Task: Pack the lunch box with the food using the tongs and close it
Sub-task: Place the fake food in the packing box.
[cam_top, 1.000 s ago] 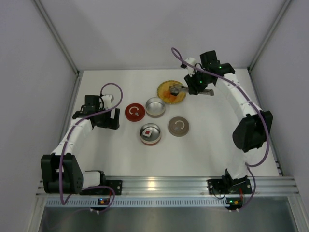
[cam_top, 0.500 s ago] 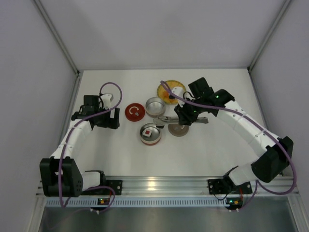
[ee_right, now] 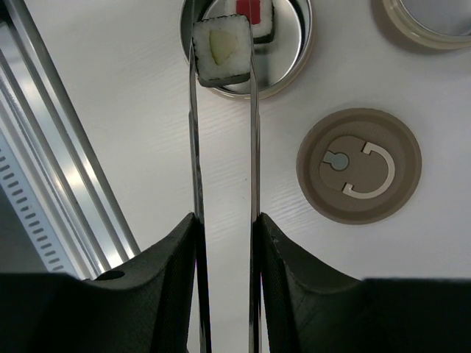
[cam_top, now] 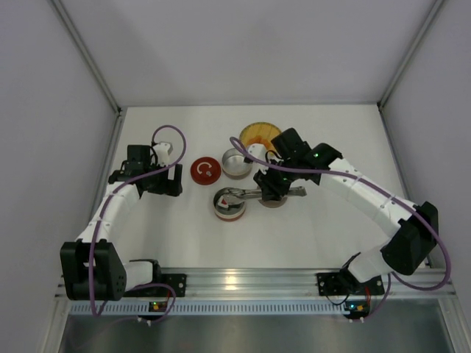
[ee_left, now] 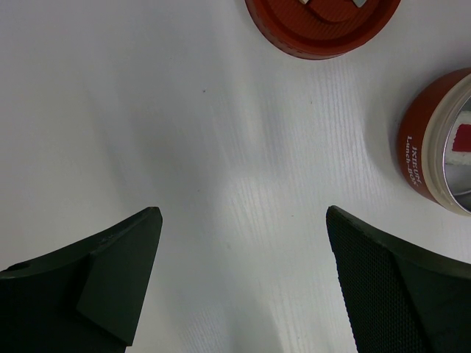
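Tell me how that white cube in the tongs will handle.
The white cube is probably light: the thin tongs hold it by their tips alone. It may slip or twist, since only two narrow arms pinch its sides. Flat faces suggest it won't roll once set in the lunch box.

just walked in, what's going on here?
The right arm has its jaws shut on the tongs, which pinch a white cube over the red tin, where a red-topped piece already sits. The left arm hovers near the red lid, jaws open and holding nothing. The tan lid is off too.
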`<state>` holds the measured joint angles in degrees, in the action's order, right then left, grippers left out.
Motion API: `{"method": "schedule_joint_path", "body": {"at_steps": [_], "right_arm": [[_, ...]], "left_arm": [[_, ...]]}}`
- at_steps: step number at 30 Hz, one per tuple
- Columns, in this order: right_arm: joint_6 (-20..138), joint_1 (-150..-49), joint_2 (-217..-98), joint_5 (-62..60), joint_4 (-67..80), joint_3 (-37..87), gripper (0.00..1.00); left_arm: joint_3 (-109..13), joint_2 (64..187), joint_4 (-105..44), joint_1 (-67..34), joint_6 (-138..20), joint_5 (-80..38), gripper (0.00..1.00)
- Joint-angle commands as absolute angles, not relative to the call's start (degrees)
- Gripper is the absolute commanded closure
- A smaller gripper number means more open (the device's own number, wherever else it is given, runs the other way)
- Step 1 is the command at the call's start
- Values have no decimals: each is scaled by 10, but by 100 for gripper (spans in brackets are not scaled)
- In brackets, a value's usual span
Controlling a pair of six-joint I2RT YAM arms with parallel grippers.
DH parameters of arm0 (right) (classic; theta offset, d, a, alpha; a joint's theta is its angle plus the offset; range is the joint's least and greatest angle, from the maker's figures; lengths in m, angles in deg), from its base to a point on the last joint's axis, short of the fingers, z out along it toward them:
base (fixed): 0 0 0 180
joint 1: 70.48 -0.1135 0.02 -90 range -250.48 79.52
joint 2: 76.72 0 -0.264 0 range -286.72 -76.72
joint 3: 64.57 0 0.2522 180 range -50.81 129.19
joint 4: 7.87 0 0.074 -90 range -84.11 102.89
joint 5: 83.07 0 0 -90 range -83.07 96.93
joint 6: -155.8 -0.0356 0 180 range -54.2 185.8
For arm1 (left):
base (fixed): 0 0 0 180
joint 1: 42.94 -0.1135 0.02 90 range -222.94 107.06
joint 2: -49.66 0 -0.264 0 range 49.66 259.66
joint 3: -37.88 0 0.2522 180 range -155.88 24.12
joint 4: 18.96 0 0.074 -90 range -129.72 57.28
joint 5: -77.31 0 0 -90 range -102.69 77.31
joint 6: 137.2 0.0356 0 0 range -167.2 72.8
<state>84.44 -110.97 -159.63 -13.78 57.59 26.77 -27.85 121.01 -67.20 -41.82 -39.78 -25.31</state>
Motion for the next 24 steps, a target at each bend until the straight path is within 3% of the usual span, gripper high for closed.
{"method": "schedule_joint_path", "body": {"at_steps": [1, 24], "right_arm": [[835, -1133, -1610, -144, 527, 288, 85], [822, -1139, -1615, -90, 439, 202, 87]], "left_arm": [[-295, 1203, -663, -421, -396, -262, 2], [-293, 1205, -666, -421, -390, -255, 2]]}}
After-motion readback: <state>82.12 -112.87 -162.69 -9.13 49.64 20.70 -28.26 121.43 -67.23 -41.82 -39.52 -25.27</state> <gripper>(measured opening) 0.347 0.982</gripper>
